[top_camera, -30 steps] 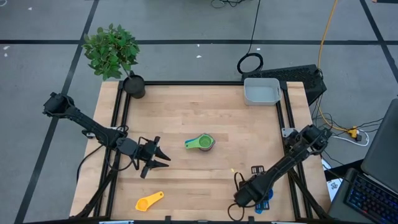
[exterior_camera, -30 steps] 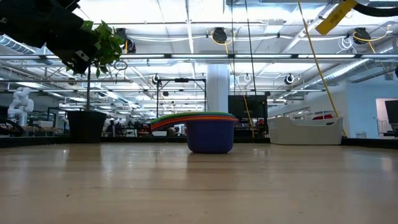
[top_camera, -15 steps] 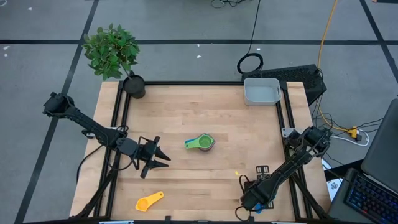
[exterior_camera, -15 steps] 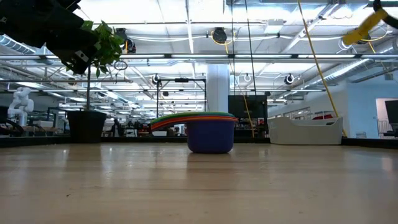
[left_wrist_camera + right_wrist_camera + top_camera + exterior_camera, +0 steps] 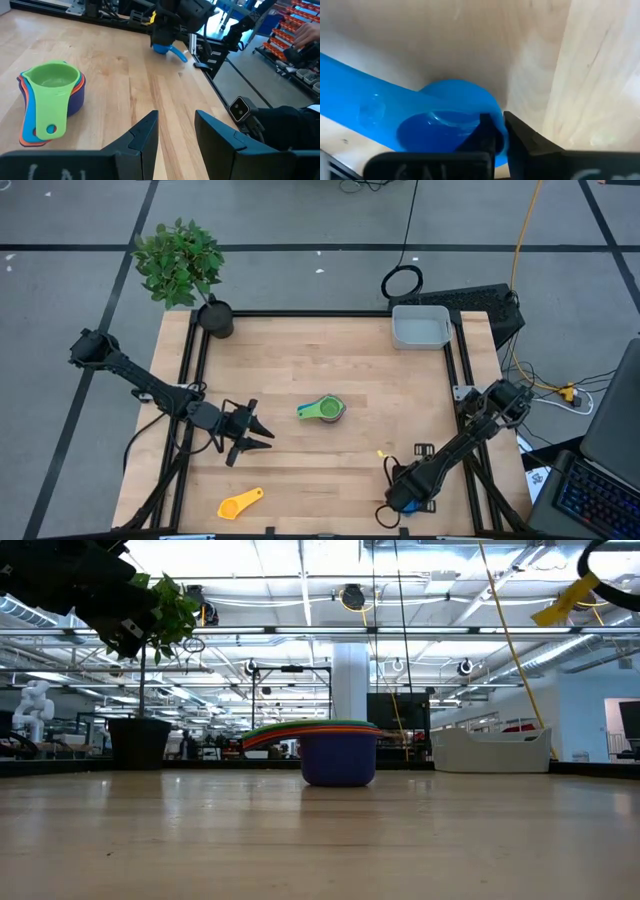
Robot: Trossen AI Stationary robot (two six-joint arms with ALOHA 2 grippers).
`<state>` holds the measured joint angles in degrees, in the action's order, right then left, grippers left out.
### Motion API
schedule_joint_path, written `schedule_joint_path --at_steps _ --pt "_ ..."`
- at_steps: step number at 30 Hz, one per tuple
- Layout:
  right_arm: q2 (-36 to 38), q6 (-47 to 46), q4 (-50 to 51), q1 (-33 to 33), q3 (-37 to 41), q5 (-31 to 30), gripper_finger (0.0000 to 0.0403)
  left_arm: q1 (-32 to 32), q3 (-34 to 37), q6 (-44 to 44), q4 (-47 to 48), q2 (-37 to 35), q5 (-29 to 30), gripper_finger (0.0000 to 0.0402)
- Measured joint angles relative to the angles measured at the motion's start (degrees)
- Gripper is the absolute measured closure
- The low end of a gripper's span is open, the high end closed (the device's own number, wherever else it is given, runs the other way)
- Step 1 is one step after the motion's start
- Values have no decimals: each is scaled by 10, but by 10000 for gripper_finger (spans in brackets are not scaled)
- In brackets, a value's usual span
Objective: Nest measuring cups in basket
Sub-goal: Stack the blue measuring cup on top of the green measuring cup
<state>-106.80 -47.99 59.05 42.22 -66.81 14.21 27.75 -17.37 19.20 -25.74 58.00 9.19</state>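
Now a blue cup (image 5: 445, 125) is being pinched at its rim by the right gripper (image 5: 499, 131) near the desk's (image 5: 300, 370) front right corner; left gripper (image 5: 262, 434) is being held parted, empty.

Bright overhead light; right wrist view perhaps slightly blurred.

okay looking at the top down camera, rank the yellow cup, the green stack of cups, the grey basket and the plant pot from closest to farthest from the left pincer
From the left pincer:
1. Yellow cup, near the table's front edge.
2. Green stack of cups, mid-table; nearly level with the yellow cup, too close to call.
3. Plant pot, back left corner.
4. Grey basket, back right corner.
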Motion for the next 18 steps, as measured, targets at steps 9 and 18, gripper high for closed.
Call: schedule_joint_path --at_steps 9,18 --pt "0 -49 -29 -31 0 -48 401 0 0 5 0 0 0 270" --pt "-1 -56 -154 -64 0 -89 402 0 0 4 1 0 0 270"
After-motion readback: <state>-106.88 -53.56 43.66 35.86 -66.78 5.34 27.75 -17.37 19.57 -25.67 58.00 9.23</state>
